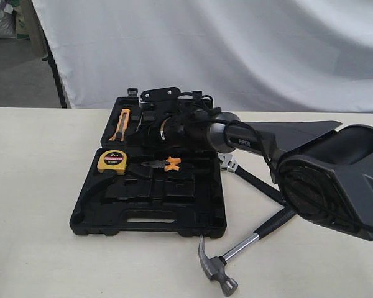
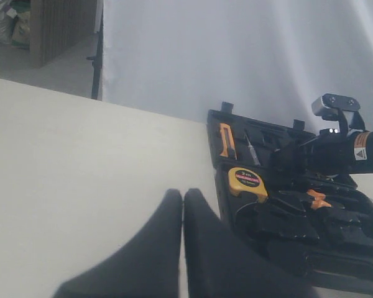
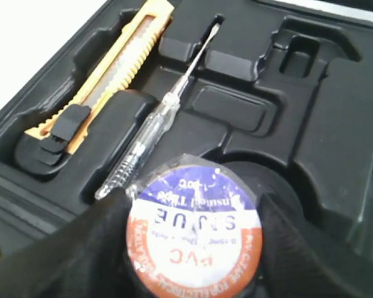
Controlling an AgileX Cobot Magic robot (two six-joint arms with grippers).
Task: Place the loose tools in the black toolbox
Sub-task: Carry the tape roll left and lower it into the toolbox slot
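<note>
Toolbox: the black moulded-plastic clamshell toolbox (image 1: 149, 208) lies open and flat, left of the table's middle in the exterior view, with its handle cut-out on the near edge.
Right tool: the right gripper (image 3: 196, 251) hangs over the far half of the case. Its jaws are partly apart and clamped on a roll of PVC insulating tape with a red, white and blue label (image 3: 193, 217), one finger on each side.
Left tool: the left gripper (image 2: 182, 205) is held level on the near-left side, well short of the case and out of the exterior view, fingers pressed together and holding nothing.
Far half: a yellow-and-black utility knife (image 1: 119, 124) sits in its recess at 11 o'clock. A clear-handled tester screwdriver (image 3: 155, 124) lies slantwise just beside it.
Near half: a yellow tape measure (image 1: 112, 162) sits at 9 o'clock, with orange-handled pliers (image 1: 165, 164) near the middle.
In the way: the right arm (image 1: 236, 136) comes in from 3 o'clock and hides the far-right corner of the case.
Loose: a steel claw hammer with a black grip (image 1: 227, 257) lies on the table at 5 o'clock of the case, its grip running behind the arm.
Surface: a cream matte table (image 1: 37, 217).
Room: a white cloth backdrop (image 1: 236, 49) at 12 o'clock, with grey floor (image 1: 18, 81) at 10 o'clock.
</note>
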